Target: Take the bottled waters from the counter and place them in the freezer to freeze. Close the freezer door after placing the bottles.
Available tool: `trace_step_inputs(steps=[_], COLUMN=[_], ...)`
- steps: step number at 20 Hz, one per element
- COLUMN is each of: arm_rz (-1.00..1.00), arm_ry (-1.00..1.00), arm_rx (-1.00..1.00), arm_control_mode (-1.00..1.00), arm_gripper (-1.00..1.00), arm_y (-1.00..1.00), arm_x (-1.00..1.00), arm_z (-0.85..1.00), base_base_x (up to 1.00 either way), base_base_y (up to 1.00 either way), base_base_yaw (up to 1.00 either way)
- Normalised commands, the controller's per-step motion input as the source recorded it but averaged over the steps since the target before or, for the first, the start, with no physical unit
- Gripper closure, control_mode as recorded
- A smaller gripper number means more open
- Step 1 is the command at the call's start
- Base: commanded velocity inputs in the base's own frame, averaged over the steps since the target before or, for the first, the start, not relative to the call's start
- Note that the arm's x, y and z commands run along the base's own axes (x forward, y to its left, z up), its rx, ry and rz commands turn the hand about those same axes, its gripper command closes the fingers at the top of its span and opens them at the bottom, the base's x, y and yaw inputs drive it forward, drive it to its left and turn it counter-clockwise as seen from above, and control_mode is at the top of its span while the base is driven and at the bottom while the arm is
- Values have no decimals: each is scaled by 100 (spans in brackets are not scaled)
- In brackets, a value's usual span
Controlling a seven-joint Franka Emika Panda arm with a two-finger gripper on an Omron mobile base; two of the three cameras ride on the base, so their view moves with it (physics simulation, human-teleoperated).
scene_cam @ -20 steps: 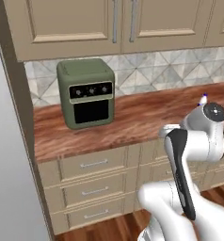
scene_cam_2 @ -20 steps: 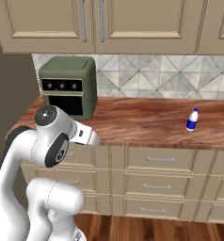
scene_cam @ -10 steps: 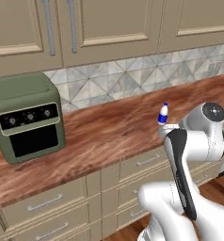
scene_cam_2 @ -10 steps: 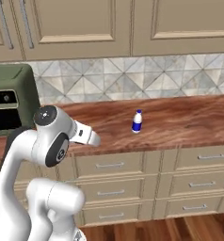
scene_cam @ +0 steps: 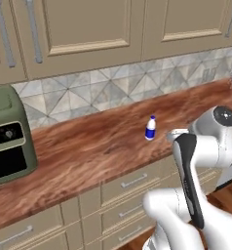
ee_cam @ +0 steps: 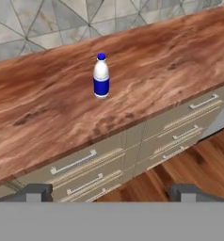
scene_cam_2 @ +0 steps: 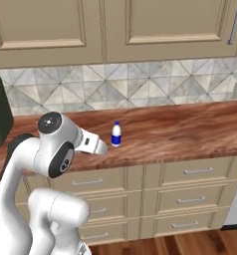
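One bottled water, whitish with a blue cap and blue label, stands upright on the reddish-brown counter. The same bottle is just left of my folded arm in the left base view. In the right base view the bottle stands a little right of my hand. My gripper is open and holds nothing. It hangs out in front of the counter's edge, well short of the bottle. The freezer and the freezer door are out of view.
A green countertop oven sits at the counter's left end. Beige drawers with metal handles run below the counter, upper cabinets and a tiled backsplash above. Wood floor lies in front.
The whole picture has shifted, so the base has driven right along the counter. The oven has slid to the left edge and the bottle has come toward the middle. The gripper stays open.
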Motion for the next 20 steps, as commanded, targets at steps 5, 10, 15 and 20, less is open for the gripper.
trace_step_inputs(steps=[5,10,15,20], arm_rz=[0,0,0,0], arm_ry=[0,0,0,0], arm_rx=[0,0,0,0], arm_control_mode=[100,100,100,100], arm_gripper=[-100,-100,-100,-100], arm_y=[0,0,0,0], arm_x=[0,0,0,0], arm_z=[0,0,0,0], base_base_x=[66,14,10,13], base_base_y=[-37,-9,-2,1], base_base_yaw=[13,19,30,21])
